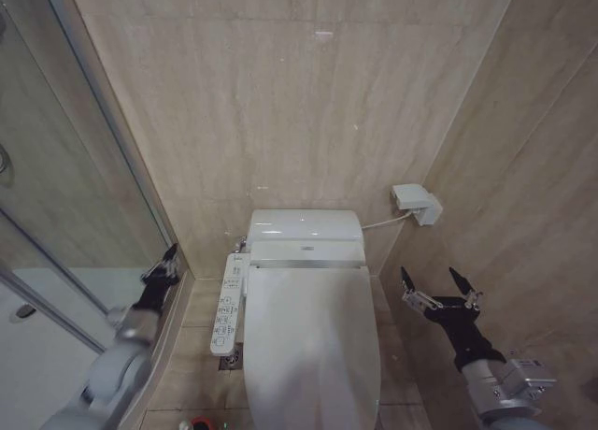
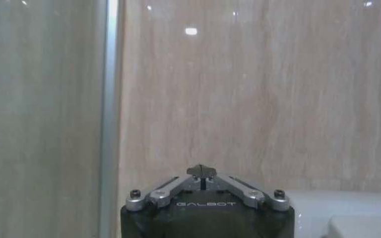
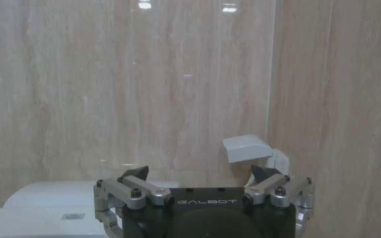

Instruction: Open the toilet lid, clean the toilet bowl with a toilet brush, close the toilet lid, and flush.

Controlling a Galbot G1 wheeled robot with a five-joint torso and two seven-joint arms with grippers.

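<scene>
Nearest, at the bottom edge of the head view: a red holder [image 1: 200, 423] on the floor left of the toilet, mostly cut off. Just above it, the lid [image 1: 313, 346], shut flat over the bowl, glossy white, centre of frame. Left gripper [image 1: 168, 258] beside the glass shower wall [image 1: 65, 215], left of the button panel [image 1: 227, 304], fingers pinched together to a point, holding nothing. Right gripper [image 1: 436, 283] on the other side of the lid, near the right-hand wall, fingers spread wide, empty. Neither touching the lid. Farther back, the tank [image 1: 305, 234] against the tiled wall, and a small white wall box [image 1: 416, 203] with a hose, up and to the right.
</scene>
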